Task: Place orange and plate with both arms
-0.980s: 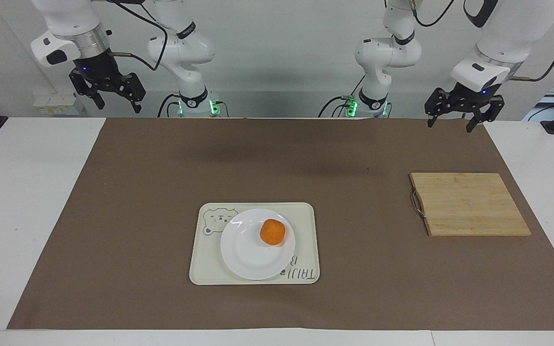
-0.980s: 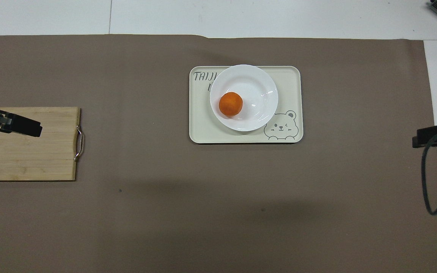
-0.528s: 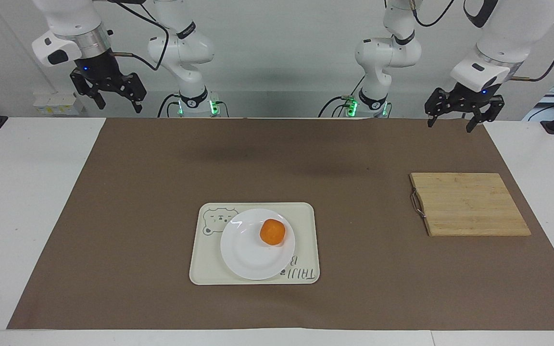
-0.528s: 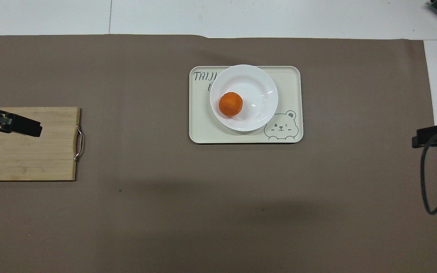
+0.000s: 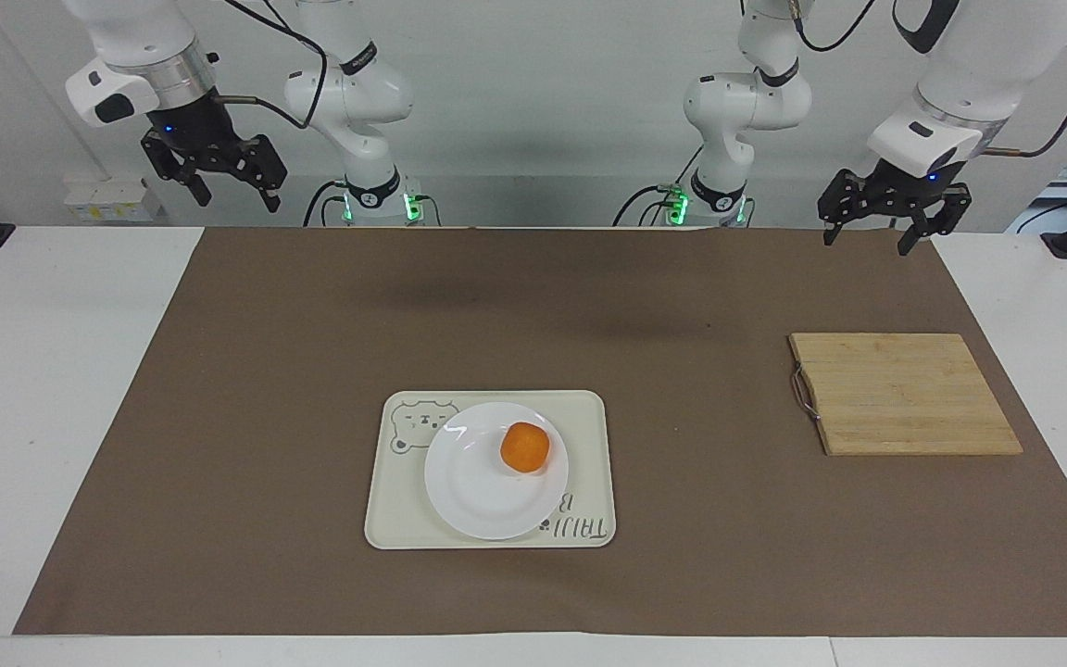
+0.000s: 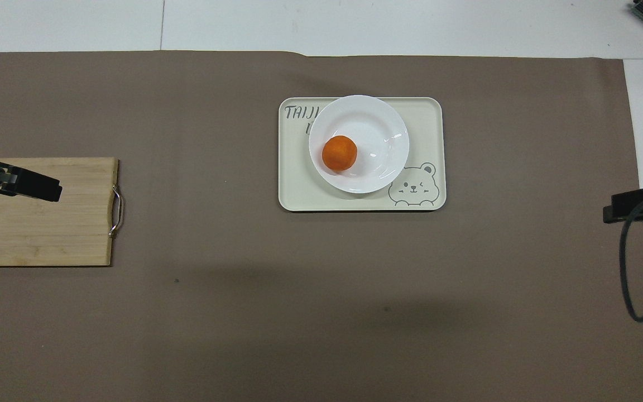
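Note:
The orange (image 5: pixel 525 446) lies on the white plate (image 5: pixel 473 491), on the part toward the left arm's end. The plate sits on a cream bear-print tray (image 5: pixel 589 417) in the middle of the brown mat. In the overhead view the orange (image 6: pixel 339 153) rests on the plate (image 6: pixel 380 125), which sits on the tray (image 6: pixel 299 190). My left gripper (image 5: pixel 867 243) is open and empty, raised at the left arm's end of the table. My right gripper (image 5: pixel 235 199) is open and empty, raised at the right arm's end. Both are well away from the plate.
A bamboo cutting board (image 5: pixel 904 394) with a metal handle lies on the mat toward the left arm's end; in the overhead view the left gripper (image 6: pixel 31 187) overlaps the board (image 6: pixel 37 229). The right gripper (image 6: pixel 628 205) and its black cable show at that view's edge.
The right gripper has barely moved. The left arm, the orange, the plate and the tray have not moved.

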Controlling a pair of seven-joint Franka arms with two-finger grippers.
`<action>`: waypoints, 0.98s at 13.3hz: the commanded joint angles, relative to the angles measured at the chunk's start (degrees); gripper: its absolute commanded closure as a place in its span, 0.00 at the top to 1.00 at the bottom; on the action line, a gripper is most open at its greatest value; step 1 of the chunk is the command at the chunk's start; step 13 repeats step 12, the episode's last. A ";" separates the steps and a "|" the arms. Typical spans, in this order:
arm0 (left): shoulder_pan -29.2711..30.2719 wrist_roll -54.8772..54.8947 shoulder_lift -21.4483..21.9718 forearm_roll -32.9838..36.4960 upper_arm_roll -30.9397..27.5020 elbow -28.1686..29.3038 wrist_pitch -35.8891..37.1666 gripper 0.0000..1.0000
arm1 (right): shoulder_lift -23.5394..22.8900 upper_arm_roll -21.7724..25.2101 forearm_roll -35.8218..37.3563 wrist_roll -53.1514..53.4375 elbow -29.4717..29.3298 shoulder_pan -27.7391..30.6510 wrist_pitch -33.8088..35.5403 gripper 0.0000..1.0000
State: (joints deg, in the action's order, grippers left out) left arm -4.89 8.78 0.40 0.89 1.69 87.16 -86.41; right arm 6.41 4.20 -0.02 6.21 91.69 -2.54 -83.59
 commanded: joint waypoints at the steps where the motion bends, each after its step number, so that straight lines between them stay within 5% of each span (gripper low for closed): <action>1: 0.58 -0.52 0.39 0.87 0.51 -0.24 -0.08 1.00 | 0.79 -0.25 -1.04 -2.14 0.77 0.87 -1.48 1.00; 13: 0.58 -0.52 0.39 0.87 0.51 -0.24 -0.08 1.00 | 0.97 0.28 -0.25 -3.48 0.77 1.04 -0.35 1.00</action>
